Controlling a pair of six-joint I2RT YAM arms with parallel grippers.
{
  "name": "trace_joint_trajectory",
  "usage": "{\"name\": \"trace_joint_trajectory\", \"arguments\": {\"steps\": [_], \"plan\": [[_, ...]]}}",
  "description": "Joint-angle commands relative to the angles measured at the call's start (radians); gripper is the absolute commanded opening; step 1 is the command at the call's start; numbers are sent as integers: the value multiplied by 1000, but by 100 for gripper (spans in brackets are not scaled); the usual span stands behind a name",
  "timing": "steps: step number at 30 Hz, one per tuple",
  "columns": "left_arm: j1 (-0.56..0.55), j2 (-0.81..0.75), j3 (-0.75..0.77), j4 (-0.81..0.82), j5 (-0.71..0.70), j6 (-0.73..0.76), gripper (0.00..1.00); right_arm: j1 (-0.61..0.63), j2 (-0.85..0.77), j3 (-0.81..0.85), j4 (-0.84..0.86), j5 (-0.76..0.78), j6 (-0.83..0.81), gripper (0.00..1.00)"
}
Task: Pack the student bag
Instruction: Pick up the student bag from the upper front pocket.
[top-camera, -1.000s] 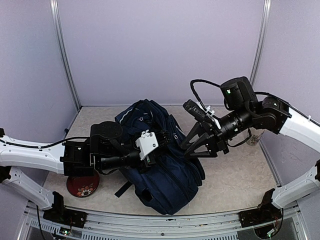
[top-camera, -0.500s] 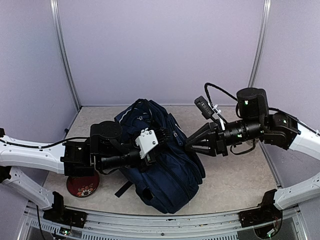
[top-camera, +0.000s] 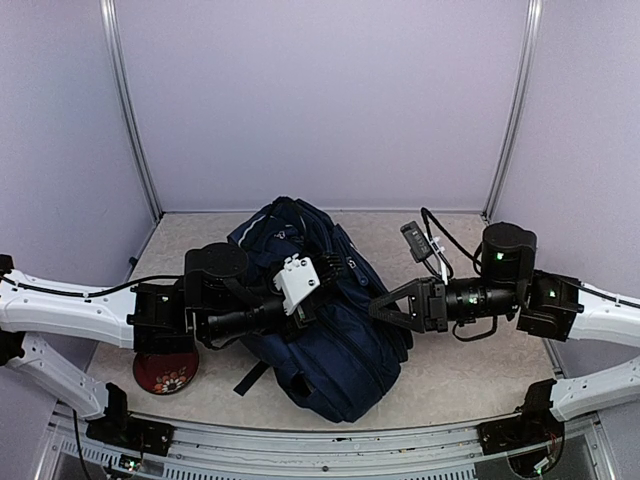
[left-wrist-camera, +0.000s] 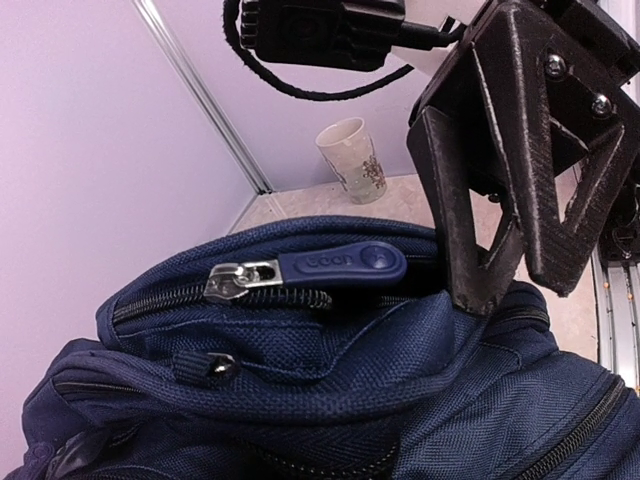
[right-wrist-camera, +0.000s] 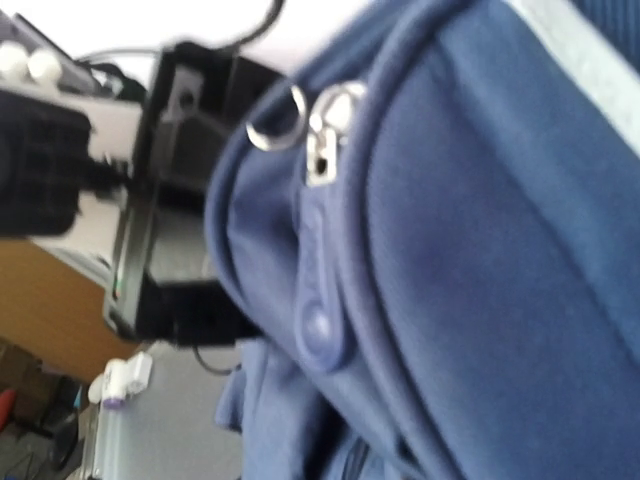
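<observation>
Student bag (top-camera: 335, 345) slumped mid-desk, a tool at each side of its top.

The navy bag lies on the desk (top-camera: 470, 375) between the two arms, its zipped upper edge facing the right arm. The right tool (top-camera: 378, 308) is released: the left wrist view shows its two dark fingers spread, with one fingertip (left-wrist-camera: 475, 290) touching the fabric just beside the blue zip pull (left-wrist-camera: 340, 265), which lies flat along the partly open zip next to its metal slider (left-wrist-camera: 243, 280). The left tool (top-camera: 322, 272) rests on top of the bag from the other side, and I cannot tell whether it is clenched or released. A patterned cup (left-wrist-camera: 350, 160) stands by the right wall, and a red dish (top-camera: 165, 378) sits partly under the left arm.
</observation>
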Motion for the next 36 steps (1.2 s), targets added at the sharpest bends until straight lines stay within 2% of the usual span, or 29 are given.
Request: {"name": "trace_joint_trajectory", "arguments": {"steps": [1,8,15,19,26,33,36], "plan": [[11,14,-34,-62,-29,5,0,6,24,24,126,71,-5,33],[5,26,-29,-62,-21,13,0,4,15,38,102,207,-10,33],[-4,41,-21,-55,-44,10,0,5,3,-2,261,256,29,32],[-7,52,-15,-36,-63,-1,0,7,39,-67,419,239,100,30],[-9,69,-1,-48,-59,2,0,11,80,-70,448,209,116,30],[-16,57,-11,-52,-35,19,0,10,74,-80,457,243,115,13],[-21,49,-19,-54,-25,26,0,10,72,-82,429,269,122,0]]}}
